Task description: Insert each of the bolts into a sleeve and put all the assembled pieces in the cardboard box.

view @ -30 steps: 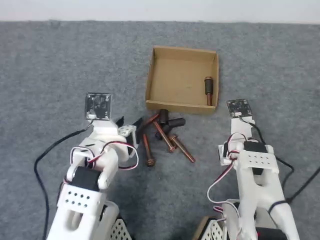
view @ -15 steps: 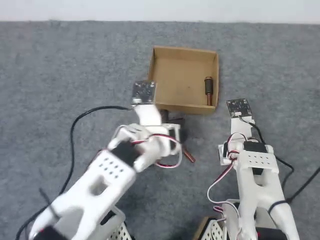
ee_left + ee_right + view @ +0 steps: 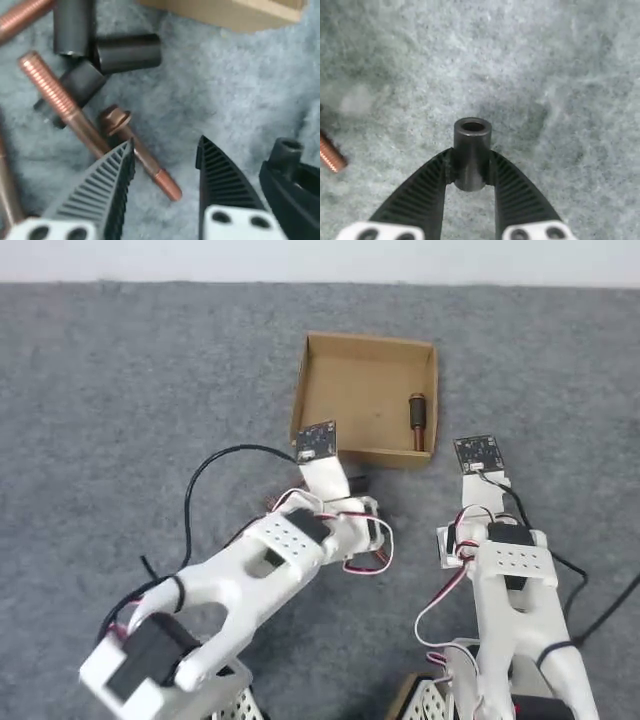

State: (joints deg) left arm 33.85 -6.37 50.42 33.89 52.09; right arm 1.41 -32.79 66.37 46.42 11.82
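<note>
Moved: the left arm has swung from its own side of the carpet (image 3: 120,390) across to the pile in front of the cardboard box (image 3: 300,390) and now covers most of that pile in the high view. The right arm has kept its place.
Right gripper (image 3: 471,167): closed on the held sleeve (image 3: 472,135), which stands upright with its bore open toward the wrist camera, off to the side of the pile.
Left gripper (image 3: 166,142): spread wide with nothing in it, low over the pile.
Short bolt (image 3: 142,155): its threaded end lies in the gap between the jaws and its hex head sits just past the fingertips. Its long axis slants across the gap, close by one finger and well off the other.
Coming move: likely a grasp on this shank. The slant suggests the wrist needs a turn so that the fingers close squarely across it.
Long bolt (image 3: 60,100): just beyond and roughly alongside the short bolt, resting over one of the sleeves.
Loose sleeves (image 3: 127,52): three, two on their sides and one upright, bunched together between the bolts and the box wall.
Nearer arm: the left, directly over the pile. The right stands well apart.
Assembled piece (image 3: 418,420): farthest off, lying inside the box along the wall on the right arm's side.
Hard to tell: more copper shanks are cut off at the edges of the left wrist view, so the bolt count is uncertain. A bolt tip (image 3: 330,157) also shows at the edge of the right wrist view.
</note>
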